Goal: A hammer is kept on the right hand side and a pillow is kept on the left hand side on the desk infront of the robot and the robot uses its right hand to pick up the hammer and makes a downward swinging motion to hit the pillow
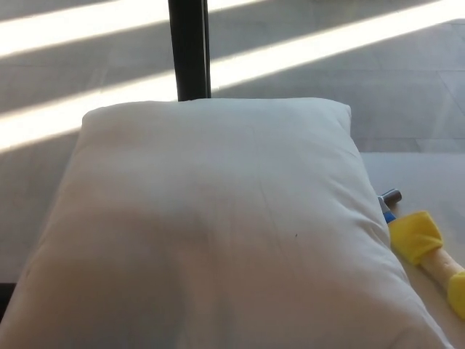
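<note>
Where sunlight stripes the floor, pillow fills desk, hammer beside

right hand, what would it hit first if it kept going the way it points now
Cannot say: neither hand shows in the head view. The white fabric pillow and, at its right edge, the yellow-wrapped wooden-handled hammer on the pale desk are visible.

White pillow, filling centre; hammer with yellow bands, touching its edge at 4 o'clock; black post at 12 o'clock.
</note>
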